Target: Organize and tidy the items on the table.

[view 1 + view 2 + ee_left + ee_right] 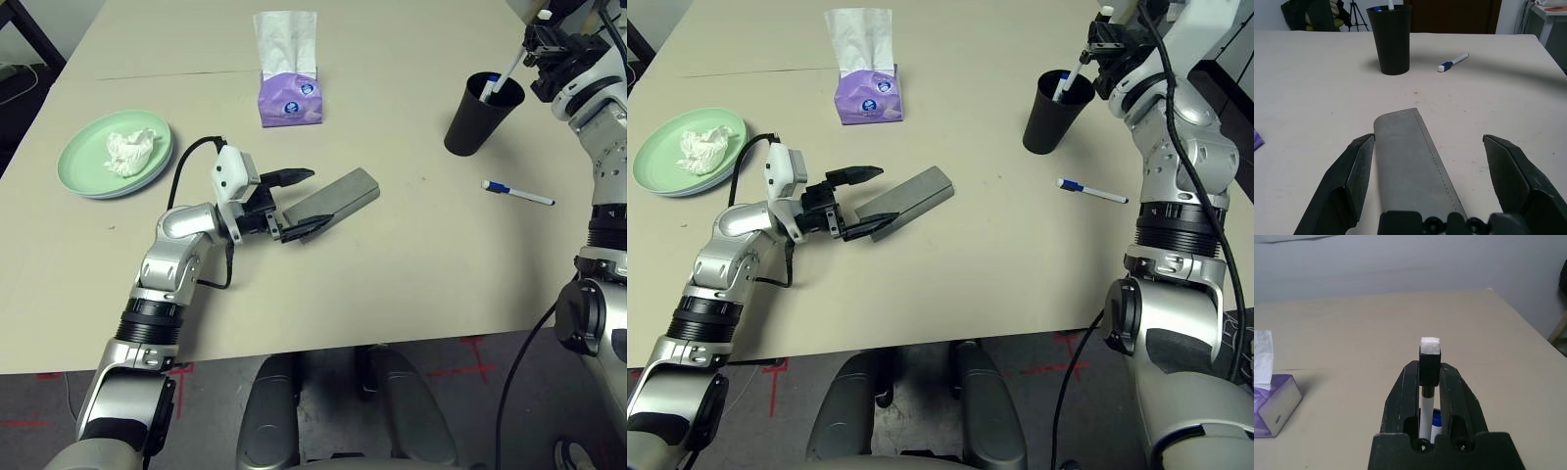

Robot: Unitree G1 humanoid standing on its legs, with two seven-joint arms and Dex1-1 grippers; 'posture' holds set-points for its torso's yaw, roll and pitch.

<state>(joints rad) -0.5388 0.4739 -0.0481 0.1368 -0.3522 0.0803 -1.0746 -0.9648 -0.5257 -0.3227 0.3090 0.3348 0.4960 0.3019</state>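
The grey glasses case [343, 196] lies at the middle of the table [411, 284]. My left gripper [302, 203] is open, one finger on either side of the case's near end [1410, 161]. My right gripper [1104, 44] is shut on a white pen [1429, 350] that hangs upright over the black cup [478, 116], its lower end in the cup's mouth. A second pen [517, 193] with a blue cap lies on the table right of the case. The crumpled white tissue [130, 150] rests on a light green plate [83, 164], and a bluish rim shows beneath that plate.
A purple tissue box [287, 96] stands at the back, between the plates and the cup. The near table edge runs beneath my left forearm.
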